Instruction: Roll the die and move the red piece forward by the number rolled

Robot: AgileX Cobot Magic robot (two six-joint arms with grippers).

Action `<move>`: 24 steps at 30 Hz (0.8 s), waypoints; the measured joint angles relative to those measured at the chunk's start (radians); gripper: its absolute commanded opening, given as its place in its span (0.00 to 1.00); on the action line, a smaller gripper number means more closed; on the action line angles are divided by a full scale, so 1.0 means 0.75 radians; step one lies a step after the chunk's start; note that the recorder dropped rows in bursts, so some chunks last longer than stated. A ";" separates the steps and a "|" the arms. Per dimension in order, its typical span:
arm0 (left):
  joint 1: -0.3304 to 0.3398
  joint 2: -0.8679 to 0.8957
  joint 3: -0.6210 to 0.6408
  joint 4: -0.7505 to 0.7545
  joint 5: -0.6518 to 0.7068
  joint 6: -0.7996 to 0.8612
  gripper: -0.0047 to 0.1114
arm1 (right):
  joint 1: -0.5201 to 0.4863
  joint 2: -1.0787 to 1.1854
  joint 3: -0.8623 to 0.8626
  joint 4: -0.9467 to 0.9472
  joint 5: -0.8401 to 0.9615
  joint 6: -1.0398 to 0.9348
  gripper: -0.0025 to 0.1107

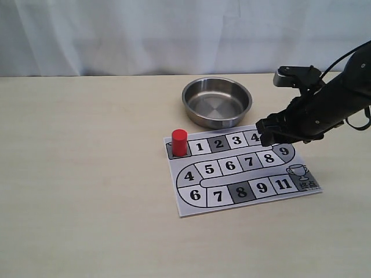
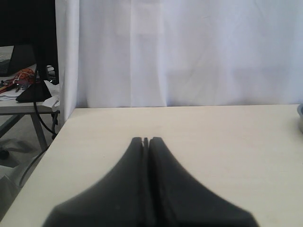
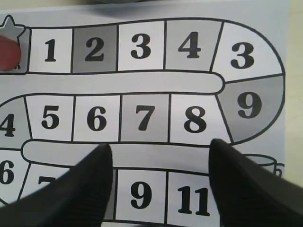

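Observation:
The red piece (image 1: 179,142) stands upright on the start square at the left end of the numbered paper board (image 1: 243,174). In the right wrist view the red piece (image 3: 6,51) shows only as a blur at the frame's edge. My right gripper (image 1: 268,136) hovers over the board's right part, near squares 4 and 8. It is open (image 3: 158,151), with nothing between its fingers (image 3: 97,165). My left gripper (image 2: 146,140) is shut and empty above bare table; it does not show in the exterior view. No view shows the die.
A round steel bowl (image 1: 217,103) sits just behind the board, and I see nothing inside it. The tan table (image 1: 87,174) ends at a white curtain behind. The left wrist view shows the table's side edge (image 2: 57,137), with clutter beyond it.

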 measured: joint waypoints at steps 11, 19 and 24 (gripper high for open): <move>0.000 0.000 0.000 0.000 0.000 0.000 0.04 | 0.000 0.000 0.000 -0.005 0.000 -0.003 0.52; 0.000 0.000 0.000 0.000 0.000 0.000 0.04 | 0.000 0.000 0.000 -0.016 0.000 -0.008 0.52; 0.000 0.000 0.000 0.000 0.000 0.000 0.04 | 0.000 0.000 0.000 -0.016 0.000 -0.008 0.52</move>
